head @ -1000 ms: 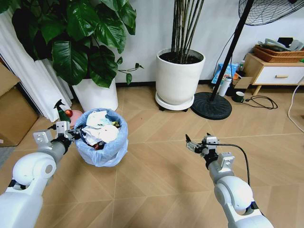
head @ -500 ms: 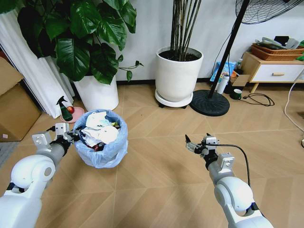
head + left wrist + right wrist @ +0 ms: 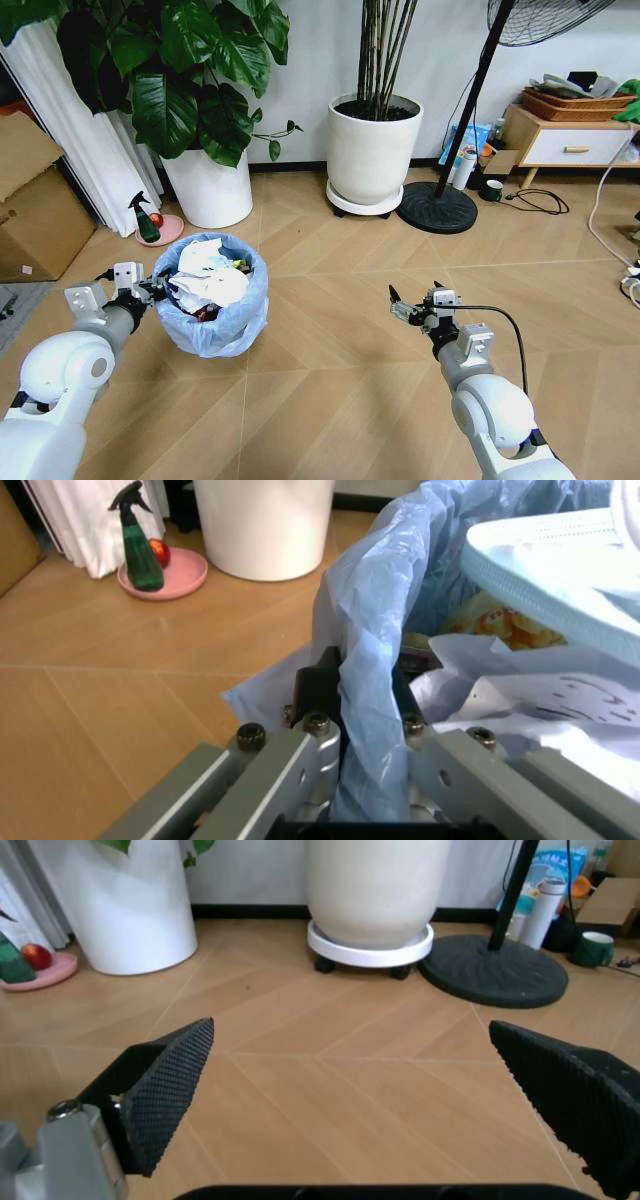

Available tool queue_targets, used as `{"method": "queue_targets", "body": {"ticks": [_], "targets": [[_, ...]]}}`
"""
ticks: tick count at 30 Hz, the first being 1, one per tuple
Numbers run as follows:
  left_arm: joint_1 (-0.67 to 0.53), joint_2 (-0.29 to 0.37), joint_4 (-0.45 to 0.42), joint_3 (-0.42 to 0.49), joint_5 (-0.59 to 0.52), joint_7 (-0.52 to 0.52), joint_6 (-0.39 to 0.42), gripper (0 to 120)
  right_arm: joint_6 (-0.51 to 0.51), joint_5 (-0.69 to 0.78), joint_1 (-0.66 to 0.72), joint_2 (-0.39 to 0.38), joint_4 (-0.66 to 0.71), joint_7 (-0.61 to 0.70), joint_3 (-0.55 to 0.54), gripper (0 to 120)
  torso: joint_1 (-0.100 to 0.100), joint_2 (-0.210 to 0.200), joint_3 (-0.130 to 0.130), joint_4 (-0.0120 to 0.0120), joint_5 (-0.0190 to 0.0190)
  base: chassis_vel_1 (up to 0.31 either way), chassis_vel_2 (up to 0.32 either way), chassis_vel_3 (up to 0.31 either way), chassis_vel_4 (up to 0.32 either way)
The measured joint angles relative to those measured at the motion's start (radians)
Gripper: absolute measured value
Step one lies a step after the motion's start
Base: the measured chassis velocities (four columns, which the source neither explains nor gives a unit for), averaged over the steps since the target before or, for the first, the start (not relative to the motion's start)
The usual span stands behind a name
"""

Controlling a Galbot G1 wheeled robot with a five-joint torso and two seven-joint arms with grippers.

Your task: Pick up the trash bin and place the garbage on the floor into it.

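So the left claw (image 3: 158,287) is clamped on the rim of the trash bin (image 3: 228,320), pinching the thin light-blue bag liner (image 3: 372,667) between its fingers; you can see the plastic bunched up right between the jaws in the left wrist view. The bin sits at the robot's left on the chevron wood floor (image 3: 340,370), and whether it's actually lifted or resting there, I can't tell. It's pretty stuffed with garbage (image 3: 212,280): white crumpled paper heaped on top, with bits of something colourful underneath.

The right claw (image 3: 397,304) is out in front on the robot's right, hovering over bare floor with its fingers (image 3: 165,1087) spread wide apart and nothing in them.

Behind the bin there's a white plant pot (image 3: 208,187) with a big leafy plant, and just beside it a green spray bottle (image 3: 146,220) standing on a pink dish. Farther back to the right are another white pot (image 3: 373,153) on a wheeled base and a fan stand (image 3: 437,206).
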Motion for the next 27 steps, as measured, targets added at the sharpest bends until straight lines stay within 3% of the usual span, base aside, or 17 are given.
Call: {"method": "queue_targets", "body": {"ticks": [27], "targets": [[0.008,-0.002,0.009,-0.02,-0.002,-0.001,-0.006,0,0.001,-0.006,-0.001,-0.006,-0.001,-0.003,-0.029,100,0.0,0.0,0.0,0.0003,0.0,0.118,-0.109,-0.115,0.118]]}}
